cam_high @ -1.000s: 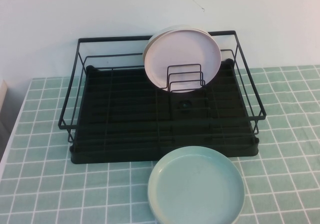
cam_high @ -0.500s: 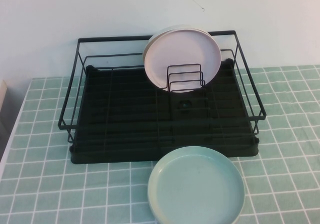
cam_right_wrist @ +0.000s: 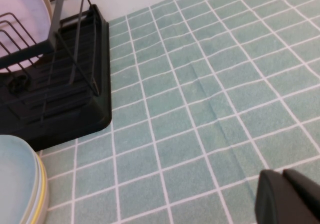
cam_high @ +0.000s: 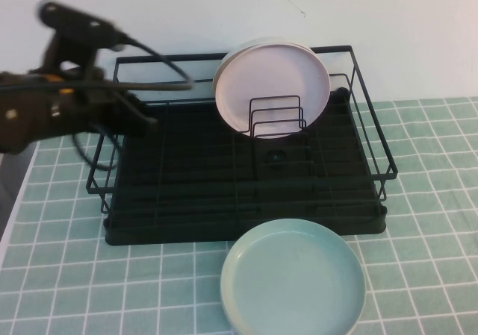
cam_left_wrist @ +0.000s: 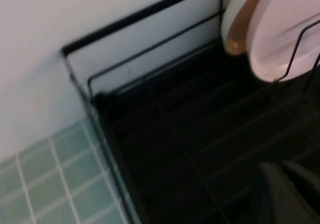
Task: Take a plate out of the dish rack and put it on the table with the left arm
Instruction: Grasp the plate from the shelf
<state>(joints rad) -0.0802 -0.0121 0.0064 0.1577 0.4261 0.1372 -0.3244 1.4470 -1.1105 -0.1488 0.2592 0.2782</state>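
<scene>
The pale pink plate (cam_high: 272,89) stands upright in the small wire holder (cam_high: 276,117) at the back of the black dish rack (cam_high: 371,119). It also shows in the left wrist view (cam_left_wrist: 290,29). My left arm reaches in from the left, and the left gripper (cam_high: 142,117) hangs over the rack's left side, well left of the plate. Its fingers (cam_left_wrist: 280,194) lie together and hold nothing. My right gripper (cam_right_wrist: 287,196) is shut and empty over the tiled table (cam_right_wrist: 200,84), right of the rack; it does not show in the high view.
A cream-white plate (cam_high: 222,65) stands just behind the pink one. A mint-green plate (cam_high: 293,279) lies flat on the table (cam_high: 433,201) in front of the rack. A white wall rises behind the rack. The table's left edge is close to the rack.
My left arm has come into the high view from the left and now hangs over the rack's left side. The plates and rack have not moved.
</scene>
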